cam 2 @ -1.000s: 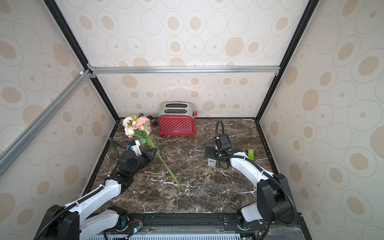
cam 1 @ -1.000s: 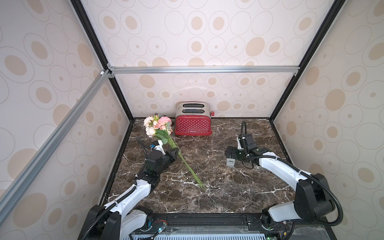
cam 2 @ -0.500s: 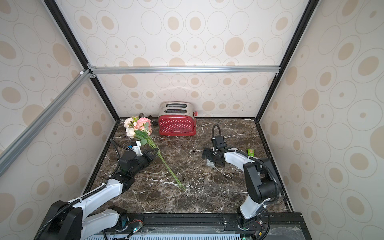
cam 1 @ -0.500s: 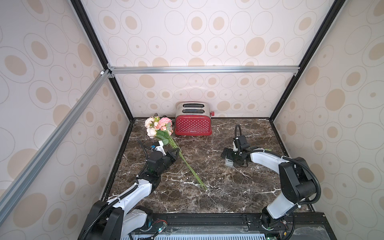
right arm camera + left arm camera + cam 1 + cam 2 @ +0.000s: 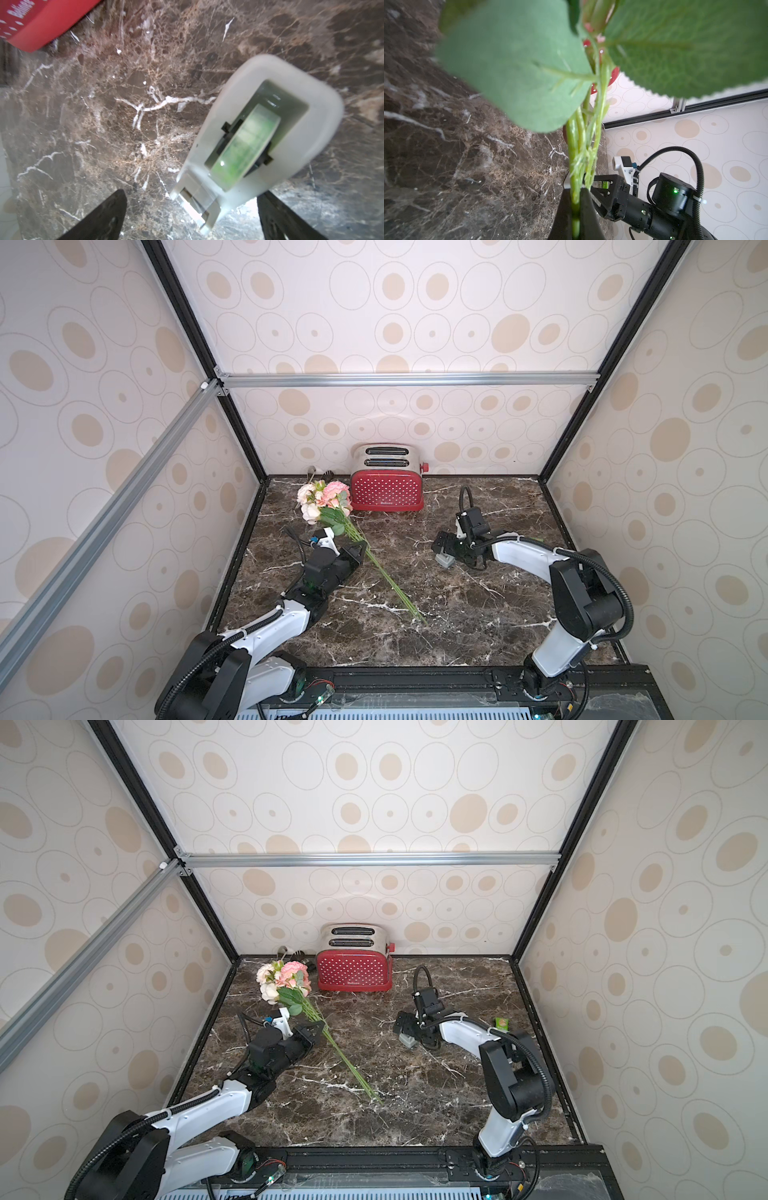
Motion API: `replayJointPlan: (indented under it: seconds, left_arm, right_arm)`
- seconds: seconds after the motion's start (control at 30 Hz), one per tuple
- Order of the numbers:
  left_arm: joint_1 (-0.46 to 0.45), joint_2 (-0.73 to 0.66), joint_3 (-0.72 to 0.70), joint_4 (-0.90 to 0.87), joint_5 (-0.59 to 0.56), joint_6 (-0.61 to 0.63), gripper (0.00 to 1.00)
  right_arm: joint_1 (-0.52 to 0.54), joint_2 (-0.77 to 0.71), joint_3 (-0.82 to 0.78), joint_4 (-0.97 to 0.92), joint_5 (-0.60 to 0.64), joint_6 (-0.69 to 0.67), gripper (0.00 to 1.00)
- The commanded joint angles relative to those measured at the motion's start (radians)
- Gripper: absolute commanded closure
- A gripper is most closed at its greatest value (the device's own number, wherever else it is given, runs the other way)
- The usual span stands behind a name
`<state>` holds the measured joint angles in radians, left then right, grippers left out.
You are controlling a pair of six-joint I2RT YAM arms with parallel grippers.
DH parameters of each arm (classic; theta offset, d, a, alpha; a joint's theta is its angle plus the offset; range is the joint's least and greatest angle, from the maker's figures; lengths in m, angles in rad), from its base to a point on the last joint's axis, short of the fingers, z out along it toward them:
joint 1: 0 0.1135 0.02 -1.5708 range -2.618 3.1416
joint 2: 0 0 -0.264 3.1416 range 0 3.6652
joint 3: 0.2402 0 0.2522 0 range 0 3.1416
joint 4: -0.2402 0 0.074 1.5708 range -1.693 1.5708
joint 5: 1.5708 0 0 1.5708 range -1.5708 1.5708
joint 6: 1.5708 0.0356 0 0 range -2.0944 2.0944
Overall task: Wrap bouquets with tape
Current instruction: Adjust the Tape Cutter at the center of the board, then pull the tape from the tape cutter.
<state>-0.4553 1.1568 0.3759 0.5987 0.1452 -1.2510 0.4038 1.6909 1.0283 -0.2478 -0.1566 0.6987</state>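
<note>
– Left wrist view is all leaves and stems: the left gripper [image 5: 577, 218] is clamped tight on the green stems of the bouquet [image 5: 583, 133], just below two big leaves.

– And from above?

– In both top views the left arm [image 5: 286, 616] runs nearly flat from the near-left corner. It slants towards the far side, with the wrist well above the marble table [image 5: 457, 614]. The pink and cream heads point at the far-left corner, just beside the red toaster [image 5: 386, 489]. The stem ends trail out towards the middle of the table.

– Are they down on the table?

– Can't tell from here.

– Right side?

– The right arm [image 5: 577, 597] has its elbow hunched up by the right wall, forearm reaching in towards the centre. The right gripper [image 5: 191, 207] is spread wide, pointing down at the tape dispenser [image 5: 259, 133]. Its cutter end sits between the two fingertips. One finger is very near its edge; contact I can't confirm.

– Where is it on the table?

– The dispenser stands right of centre, well apart from the stems.

– Room to move?

– A band of bare marble lies between the stem tips and the dispenser, with more along the near edge. Walls close in on three sides. A small green packet [image 5: 502, 1023] lies near the right wall, beside the right forearm.
</note>
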Motion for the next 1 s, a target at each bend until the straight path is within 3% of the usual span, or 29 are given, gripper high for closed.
replayJointPlan:
  seconds: [0.0, 0.17, 0.33, 0.43, 0.97]
  left_arm:
    - [-0.024, -0.005, 0.007, 0.055, -0.069, -0.052, 1.0]
    - [-0.025, -0.017, 0.013, 0.032, -0.069, -0.035, 1.0]
    - [-0.026, -0.006, 0.029, 0.018, -0.036, -0.012, 1.0]
    - [-0.025, -0.005, 0.046, 0.001, -0.022, 0.011, 1.0]
    - [-0.025, 0.009, 0.07, -0.023, 0.005, 0.032, 1.0]
  right_arm:
    - [0.0, -0.085, -0.032, 0.029, 0.018, 0.076, 0.03]
    - [-0.002, -0.144, -0.147, 0.194, 0.006, 0.223, 0.33]
    - [-0.001, -0.145, -0.262, 0.392, 0.024, 0.383, 0.53]
    - [0.002, -0.131, -0.299, 0.454, 0.034, 0.429, 0.6]
    - [0.003, -0.078, -0.338, 0.55, 0.072, 0.464, 0.65]
